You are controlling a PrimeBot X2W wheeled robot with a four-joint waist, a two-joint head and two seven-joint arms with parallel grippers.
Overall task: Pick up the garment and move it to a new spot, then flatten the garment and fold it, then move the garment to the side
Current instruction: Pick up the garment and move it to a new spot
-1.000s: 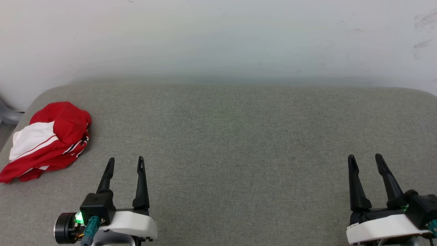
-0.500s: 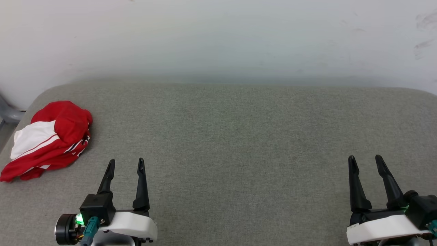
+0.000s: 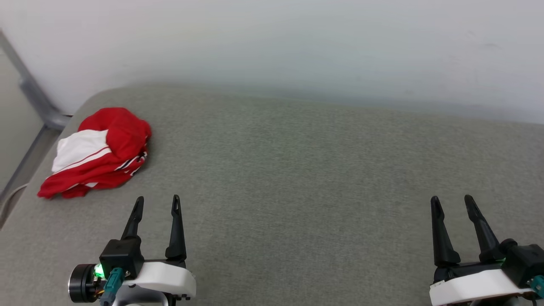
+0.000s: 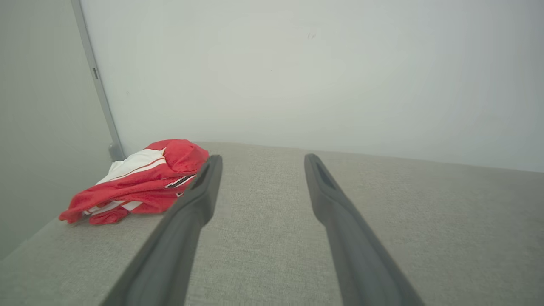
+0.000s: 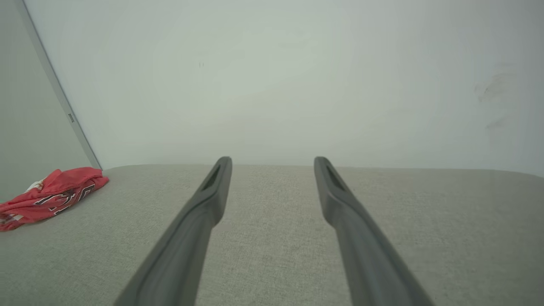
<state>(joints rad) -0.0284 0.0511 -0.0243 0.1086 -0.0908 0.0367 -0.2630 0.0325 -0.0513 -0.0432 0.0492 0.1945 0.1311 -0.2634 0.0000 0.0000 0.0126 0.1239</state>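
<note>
red jersey: lay crumpled in a heap at the far left corner of the grey padded surface.
left gripper: fingers spread apart, empty, near the red jersey but clear of it.
right gripper: fingers spread apart, empty, well apart at the right.

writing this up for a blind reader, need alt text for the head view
A crumpled red-and-white garment lies at the far left of a grey fabric surface. The left gripper and right gripper sit open and empty along the bottom edge, neither touching it; a pale wall stands behind.
</note>
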